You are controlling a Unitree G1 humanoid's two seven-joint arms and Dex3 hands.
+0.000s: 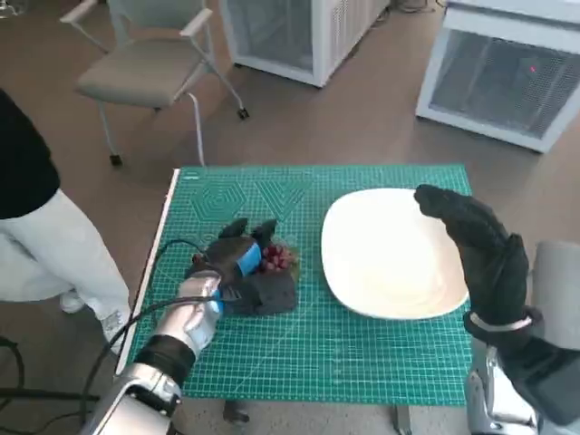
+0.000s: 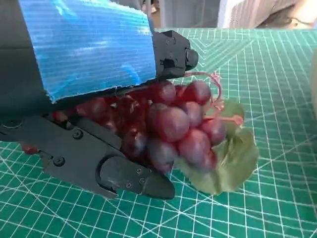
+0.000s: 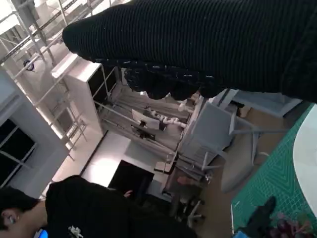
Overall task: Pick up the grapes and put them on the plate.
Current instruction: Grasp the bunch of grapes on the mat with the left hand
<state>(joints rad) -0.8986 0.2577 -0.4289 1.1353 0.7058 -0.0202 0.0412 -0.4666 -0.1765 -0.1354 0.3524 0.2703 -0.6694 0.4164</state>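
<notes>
A bunch of dark red grapes (image 1: 276,258) with a green leaf lies on the green cutting mat (image 1: 317,353), left of the white plate (image 1: 390,254). My left hand (image 1: 243,272) sits over the bunch. In the left wrist view its black fingers (image 2: 104,166) close round the grapes (image 2: 173,126) from both sides while the bunch still touches the mat (image 2: 277,79). My right hand (image 1: 480,249), in the black glove, is raised above the plate's right edge with fingers extended and nothing in it. The right wrist view shows the glove (image 3: 208,44) and, in a corner, the grapes (image 3: 287,227).
A grey chair (image 1: 149,63) stands beyond the table's far left corner. White cabinets (image 1: 507,72) stand on the floor behind the table. A person in a dark top and pale trousers (image 1: 54,245) stands close to the table's left side.
</notes>
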